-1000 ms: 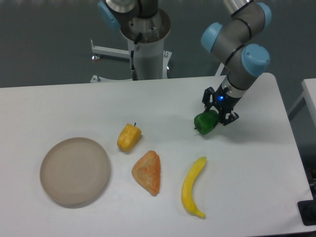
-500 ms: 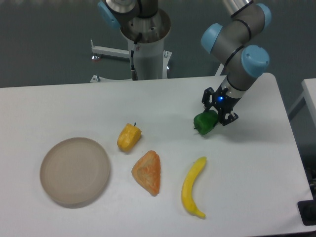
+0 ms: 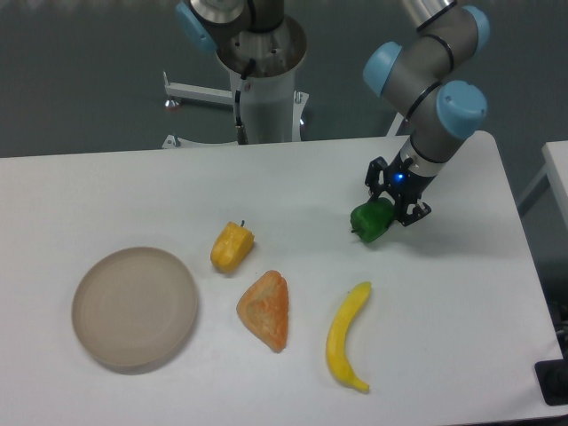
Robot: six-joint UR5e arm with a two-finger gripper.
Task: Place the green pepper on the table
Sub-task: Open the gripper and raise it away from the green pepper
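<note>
Pepper, green pepper | between pincer fingers | on table

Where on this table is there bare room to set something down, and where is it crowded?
The table is bare along its whole back-left strip, behind the plate and yellow pepper, and on the right beyond the banana. The middle front is crowded: yellow pepper, orange wedge, banana. The gripper holds the green pepper at back right.

- Silver-grey tubular arm links with light-blue joint caps.
- Small black gripper with a glowing blue light.
- A black cable runs down the white base column.
</note>
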